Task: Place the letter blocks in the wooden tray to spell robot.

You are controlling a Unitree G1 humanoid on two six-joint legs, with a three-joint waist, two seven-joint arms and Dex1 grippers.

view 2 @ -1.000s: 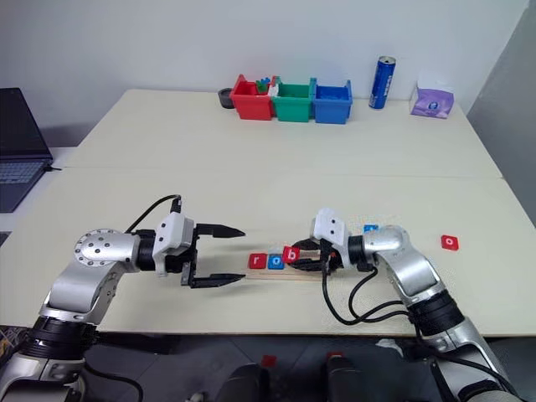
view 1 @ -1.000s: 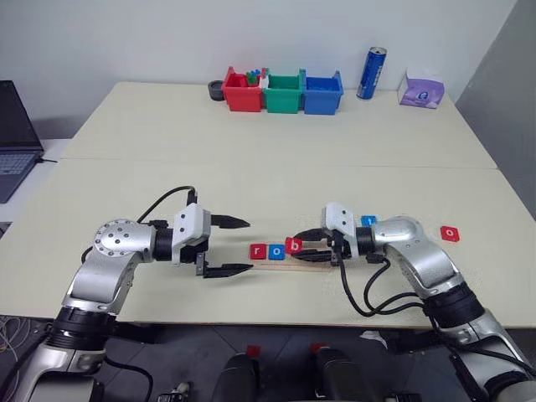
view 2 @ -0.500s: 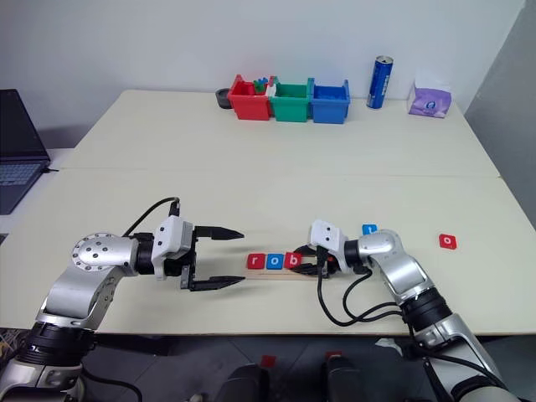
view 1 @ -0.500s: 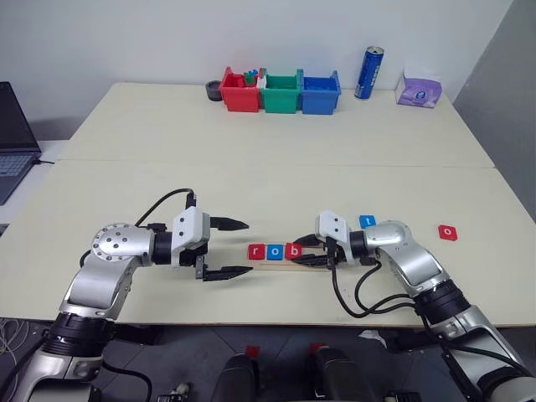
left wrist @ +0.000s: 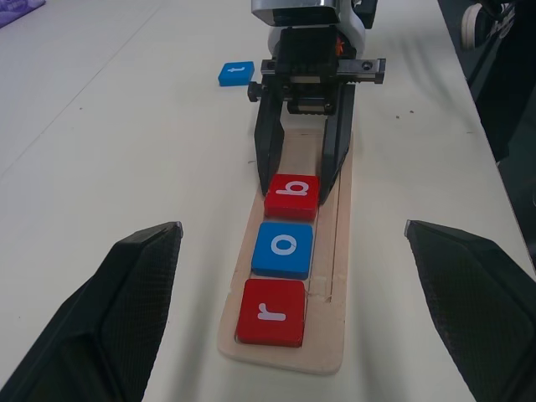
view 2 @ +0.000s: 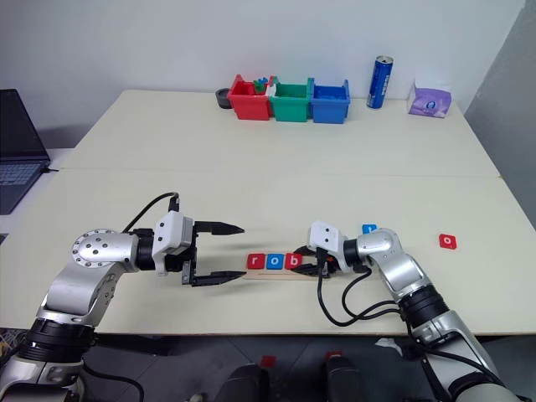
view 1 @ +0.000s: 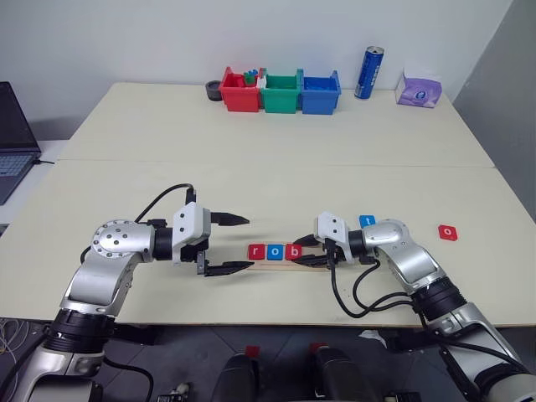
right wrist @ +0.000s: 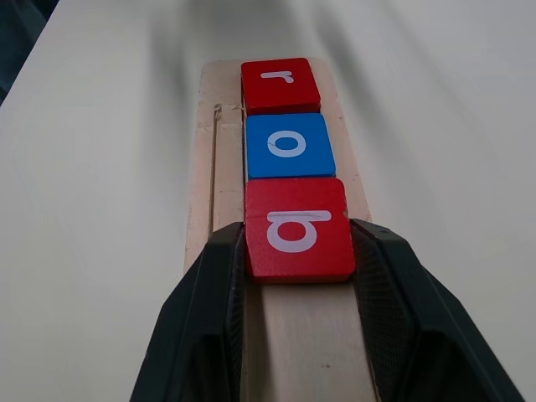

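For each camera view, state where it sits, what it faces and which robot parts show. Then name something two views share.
Head, left and right eye: looks forward and down over the cream table; both arms, left gripper, right gripper.
Left wrist: looks along the pale wooden tray at the right gripper; own open fingers.
Right wrist: looks along the tray; own fingers flank the red b block.
Shared: the red r block, the blue o block and b.

Pale wooden tray (left wrist: 328,251), landmark. On it: red r block (left wrist: 271,311), blue o block (left wrist: 284,249), red b block (left wrist: 292,197), all white-lettered. Right of tray: blue t block (view 1: 368,221); red o block (view 1: 448,231). Beyond tray: red bin (view 1: 240,92), green bin (view 1: 281,92), blue bin (view 1: 322,92), blue can (view 1: 370,73). Bench (view 1: 276,176) cream.
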